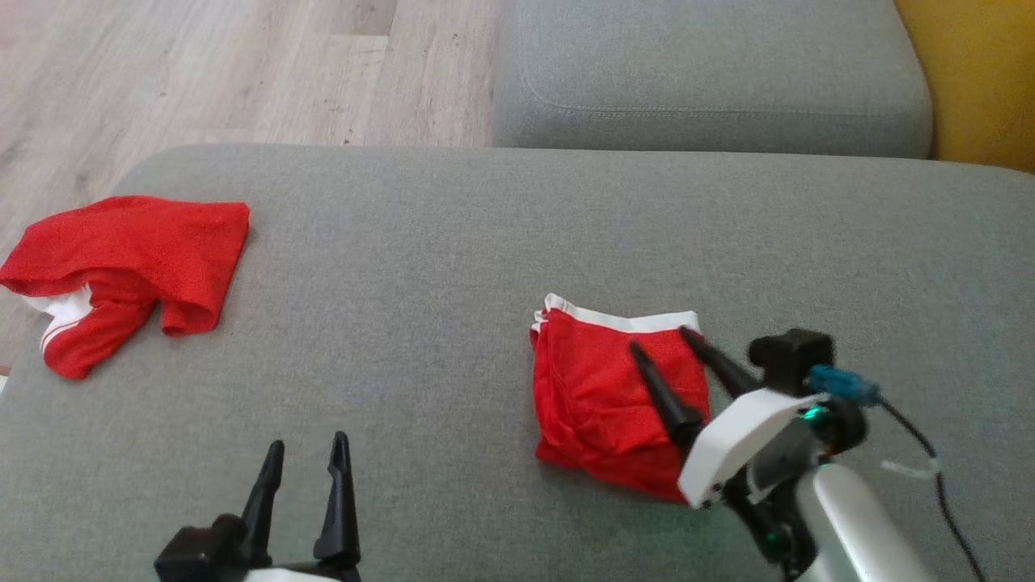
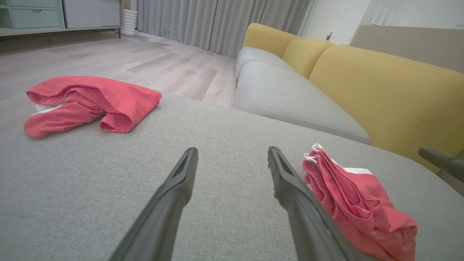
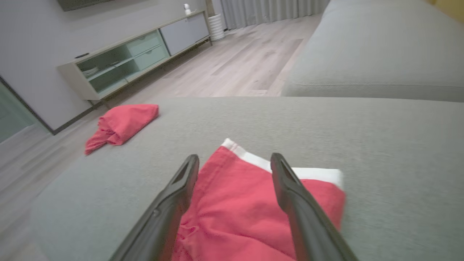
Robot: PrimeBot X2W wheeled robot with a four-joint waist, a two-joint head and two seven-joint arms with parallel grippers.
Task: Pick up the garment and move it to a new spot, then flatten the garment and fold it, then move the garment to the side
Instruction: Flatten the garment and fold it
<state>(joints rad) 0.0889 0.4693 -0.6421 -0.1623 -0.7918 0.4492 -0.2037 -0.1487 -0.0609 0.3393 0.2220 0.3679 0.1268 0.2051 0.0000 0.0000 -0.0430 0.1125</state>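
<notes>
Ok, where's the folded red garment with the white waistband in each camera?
Head view: folded garment right of centre, beneath the right gripper.
Left wrist view: folded garment lower right, right of the left gripper.
Right wrist view: folded garment bottom centre, between the open jaws.
Shared landmark: crumpled red garment, to the left in all three.

The wide grey fabric cushion (image 1: 404,323) carries everything here, and two pieces lie directly on it, well apart from each other. Right of the middle sits a folded red garment (image 1: 606,396), its white waistband running along the far edge. Over at the cushion's left edge lies a crumpled red garment (image 1: 129,259), loosely bunched, with white trim showing at its near-left corner.
</notes>
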